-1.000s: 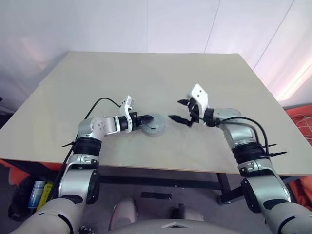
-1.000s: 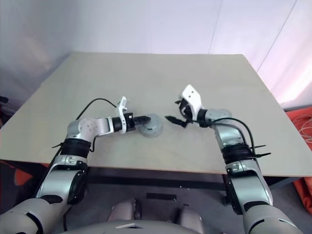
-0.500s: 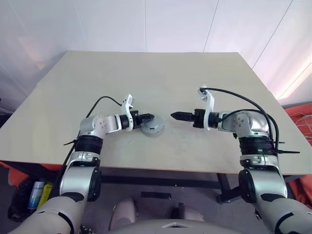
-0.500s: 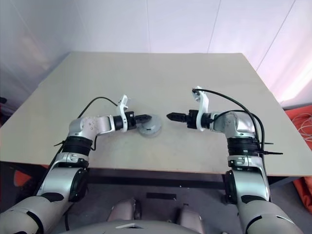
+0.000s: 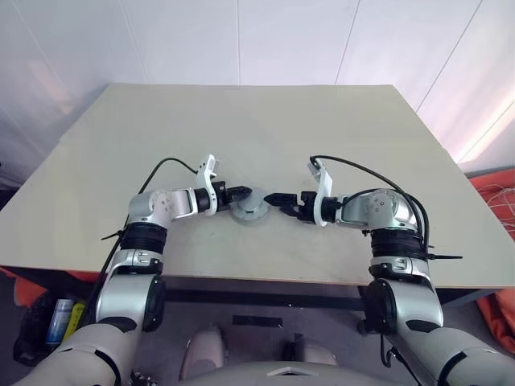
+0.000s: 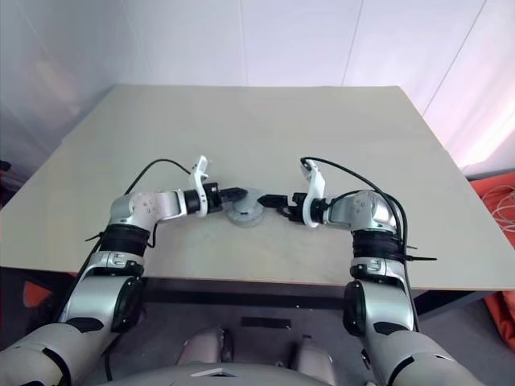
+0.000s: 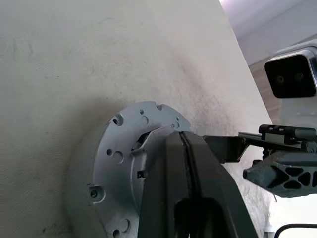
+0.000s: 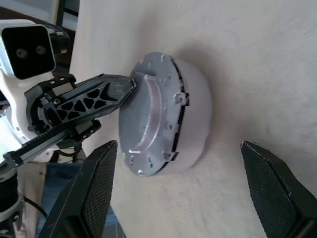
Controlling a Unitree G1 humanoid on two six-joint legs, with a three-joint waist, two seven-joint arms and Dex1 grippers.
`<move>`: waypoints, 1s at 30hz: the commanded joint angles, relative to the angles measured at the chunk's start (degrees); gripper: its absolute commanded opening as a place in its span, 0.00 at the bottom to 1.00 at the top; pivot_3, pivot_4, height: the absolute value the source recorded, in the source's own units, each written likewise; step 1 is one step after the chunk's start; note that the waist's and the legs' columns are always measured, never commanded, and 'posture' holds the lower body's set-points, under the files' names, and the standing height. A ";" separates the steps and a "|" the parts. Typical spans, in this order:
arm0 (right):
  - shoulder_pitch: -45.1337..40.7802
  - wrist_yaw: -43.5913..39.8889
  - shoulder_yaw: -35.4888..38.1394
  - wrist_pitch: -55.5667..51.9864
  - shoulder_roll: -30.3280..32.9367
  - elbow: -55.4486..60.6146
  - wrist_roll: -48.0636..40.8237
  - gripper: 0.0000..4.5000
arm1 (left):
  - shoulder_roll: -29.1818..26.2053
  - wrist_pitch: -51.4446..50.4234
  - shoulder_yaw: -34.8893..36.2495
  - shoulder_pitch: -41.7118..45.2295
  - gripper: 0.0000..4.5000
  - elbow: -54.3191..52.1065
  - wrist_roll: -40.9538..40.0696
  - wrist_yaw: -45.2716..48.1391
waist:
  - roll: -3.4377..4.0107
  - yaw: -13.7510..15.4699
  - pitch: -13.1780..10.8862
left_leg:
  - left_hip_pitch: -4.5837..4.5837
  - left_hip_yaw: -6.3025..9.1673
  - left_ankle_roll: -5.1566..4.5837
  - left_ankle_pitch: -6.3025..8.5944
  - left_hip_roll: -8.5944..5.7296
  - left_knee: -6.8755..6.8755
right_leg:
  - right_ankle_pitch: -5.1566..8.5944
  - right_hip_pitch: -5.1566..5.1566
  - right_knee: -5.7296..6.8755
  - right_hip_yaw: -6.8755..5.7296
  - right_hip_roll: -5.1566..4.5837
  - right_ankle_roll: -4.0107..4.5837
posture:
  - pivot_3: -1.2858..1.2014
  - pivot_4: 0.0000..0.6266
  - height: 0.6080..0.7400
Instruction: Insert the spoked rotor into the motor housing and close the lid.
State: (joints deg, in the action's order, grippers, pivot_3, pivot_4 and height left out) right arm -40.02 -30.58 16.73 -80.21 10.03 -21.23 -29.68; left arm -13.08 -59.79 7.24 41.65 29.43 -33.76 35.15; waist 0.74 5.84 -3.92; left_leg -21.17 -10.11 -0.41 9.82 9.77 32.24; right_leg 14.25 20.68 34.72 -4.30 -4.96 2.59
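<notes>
The head's two eyes look forward and down over the table [image 5: 322,121] from above. Each wrist camera peers close along its own fingers, from opposite sides, sharing the lid [image 8: 148,116].

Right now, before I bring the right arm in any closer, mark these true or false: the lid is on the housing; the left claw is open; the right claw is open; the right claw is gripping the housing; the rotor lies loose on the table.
1. The lid is on the housing: true.
2. The left claw is open: false, its fingers are shut, resting on the lid's raised hub.
3. The right claw is open: true.
4. The right claw is gripping the housing: false, its fingers stand wide on either side, clear of it.
5. The rotor lies loose on the table: false, no loose rotor is in sight.
</notes>
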 commanded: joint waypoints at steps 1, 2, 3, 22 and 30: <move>-1.84 0.16 0.53 -1.44 -1.86 -0.01 -2.72 1.00 | -1.04 -0.66 -0.38 -1.34 0.00 0.41 2.03 -1.52 | 0.00 -0.01 0.00 | 0.00 0.00 0.02 -0.01 0.00 -0.01 | 0.00 0.01 0.00 0.00 0.00 0.00 | 0.52 0.00 1.00; -2.08 0.09 0.70 -1.59 -2.26 -0.04 -3.04 1.00 | -1.08 -0.64 -0.26 -1.36 0.00 0.43 2.05 -1.72 | 0.00 0.01 0.00 | 0.00 0.00 0.03 -0.02 0.00 -0.02 | 0.00 0.02 0.00 0.00 0.00 0.00 | 0.52 0.00 1.00; -2.34 0.11 0.89 -1.76 -2.66 -0.13 -3.38 1.00 | -1.15 -0.62 -0.17 -1.37 0.00 0.47 2.07 -1.86 | 0.00 0.05 0.00 | -0.01 0.00 0.04 -0.02 0.00 -0.02 | 0.00 0.02 0.00 0.00 0.00 0.00 | 0.52 0.00 1.00; -6.33 3.74 3.61 4.13 -10.12 -5.73 -3.86 1.00 | -1.35 0.05 0.80 -0.87 0.00 1.01 2.90 -2.09 | 0.00 -0.15 0.00 | -0.06 0.00 0.23 -0.14 0.02 -0.14 | 0.00 0.16 0.04 0.01 0.04 0.00 | 0.52 0.00 1.00; -7.50 6.69 4.20 10.23 -10.29 -10.53 -2.64 1.00 | -1.25 0.43 0.80 -0.72 0.00 1.18 3.07 -1.99 | 0.00 -0.14 0.00 | -0.07 0.00 0.24 -0.14 0.02 -0.13 | 0.00 0.16 0.05 0.01 0.04 0.01 | 0.52 0.00 1.00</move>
State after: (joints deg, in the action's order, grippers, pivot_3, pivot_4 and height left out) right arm -44.84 -24.36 20.30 -72.67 0.44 -31.85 -31.33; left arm -14.37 -58.60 8.98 41.52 29.31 -32.21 34.12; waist 0.74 5.69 -3.92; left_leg -21.22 -10.11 -0.16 9.67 9.79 32.10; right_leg 14.24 20.84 34.78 -4.29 -4.92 2.60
